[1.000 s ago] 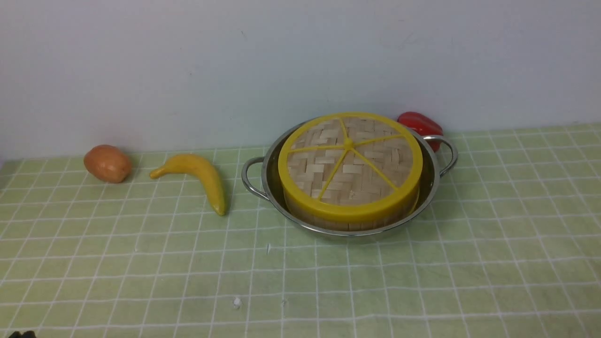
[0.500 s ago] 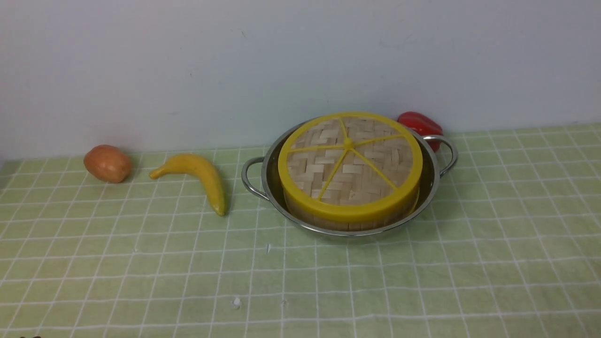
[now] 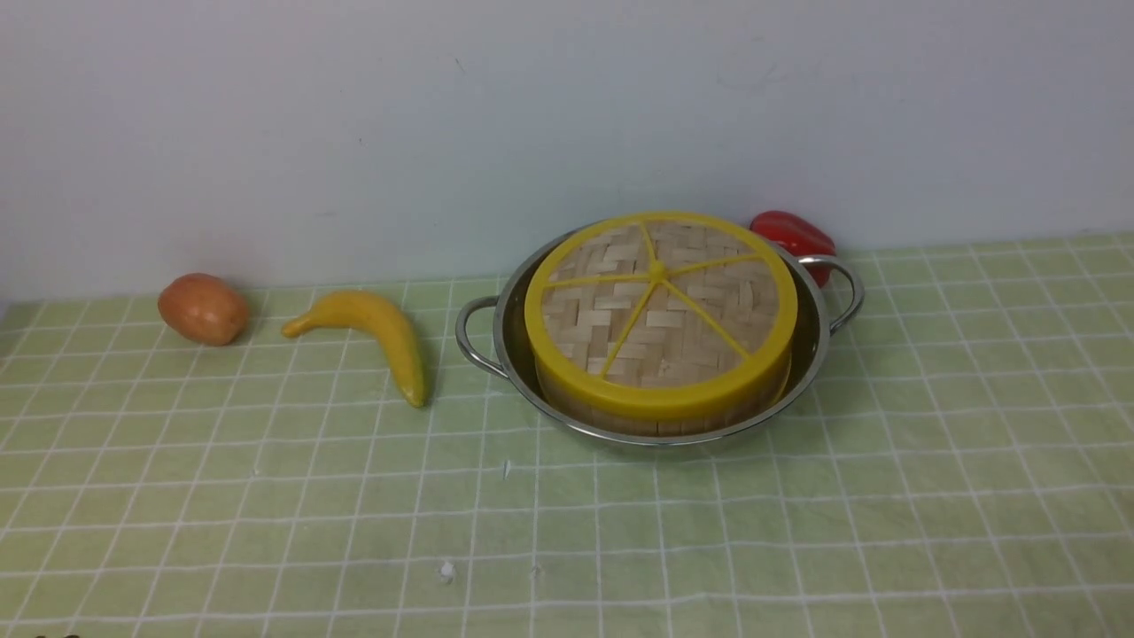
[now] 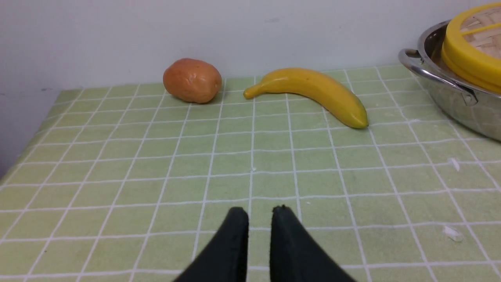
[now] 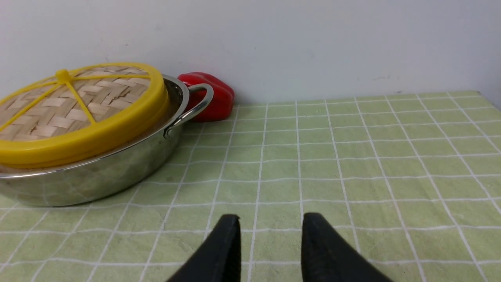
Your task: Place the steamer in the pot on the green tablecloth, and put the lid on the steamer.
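The shiny steel pot (image 3: 509,346) stands on the green tablecloth (image 3: 797,532) at the back, right of centre. The bamboo steamer (image 3: 620,418) sits inside it, only a strip of its wooden wall showing. The woven lid (image 3: 660,310) with yellow rim and spokes lies flat on the steamer. My left gripper (image 4: 259,211) hovers low over bare cloth, well left of the pot (image 4: 450,98), jaws nearly together and empty. My right gripper (image 5: 270,220) hovers over cloth to the right of the pot (image 5: 98,176), jaws a little apart and empty. Neither gripper shows in the front view.
A brown potato (image 3: 203,307) and a yellow banana (image 3: 372,337) lie left of the pot. A red pepper (image 3: 793,235) sits behind the pot's right handle, against the white wall. The cloth's left edge (image 4: 23,156) drops off beside the potato. Small white scraps (image 3: 446,570) lie in front.
A dark bit of the left arm at the front view's bottom-left corner has slipped almost out of view. The pot, steamer and lid have not moved.
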Controlling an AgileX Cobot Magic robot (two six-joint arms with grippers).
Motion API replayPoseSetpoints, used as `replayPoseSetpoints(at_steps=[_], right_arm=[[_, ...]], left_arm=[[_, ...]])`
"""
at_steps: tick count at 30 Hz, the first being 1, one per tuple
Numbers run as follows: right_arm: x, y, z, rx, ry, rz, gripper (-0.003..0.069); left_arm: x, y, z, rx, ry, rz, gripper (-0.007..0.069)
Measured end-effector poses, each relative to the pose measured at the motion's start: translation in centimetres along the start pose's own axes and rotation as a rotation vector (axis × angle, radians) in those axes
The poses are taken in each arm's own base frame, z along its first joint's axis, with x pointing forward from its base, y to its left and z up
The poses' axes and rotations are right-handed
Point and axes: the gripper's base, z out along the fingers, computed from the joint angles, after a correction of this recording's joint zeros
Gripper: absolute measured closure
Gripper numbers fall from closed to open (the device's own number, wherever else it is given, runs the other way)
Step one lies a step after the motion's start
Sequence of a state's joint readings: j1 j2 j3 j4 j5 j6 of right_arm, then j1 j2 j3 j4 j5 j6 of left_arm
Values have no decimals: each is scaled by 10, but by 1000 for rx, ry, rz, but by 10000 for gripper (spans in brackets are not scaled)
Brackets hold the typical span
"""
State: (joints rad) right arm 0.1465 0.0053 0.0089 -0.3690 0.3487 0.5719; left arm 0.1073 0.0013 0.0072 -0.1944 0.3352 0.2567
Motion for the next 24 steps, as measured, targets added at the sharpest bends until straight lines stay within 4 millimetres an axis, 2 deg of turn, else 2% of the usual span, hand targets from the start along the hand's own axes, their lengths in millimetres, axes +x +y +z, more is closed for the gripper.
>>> replayPoseSetpoints(at_steps=[16,24], right_arm=[[0,0,0,0,0,0,419],[0,0,0,2,0,-53,419]], left_arm=[[0,0,0,0,0,1,508],[0,0,0,0,0,1,507]])
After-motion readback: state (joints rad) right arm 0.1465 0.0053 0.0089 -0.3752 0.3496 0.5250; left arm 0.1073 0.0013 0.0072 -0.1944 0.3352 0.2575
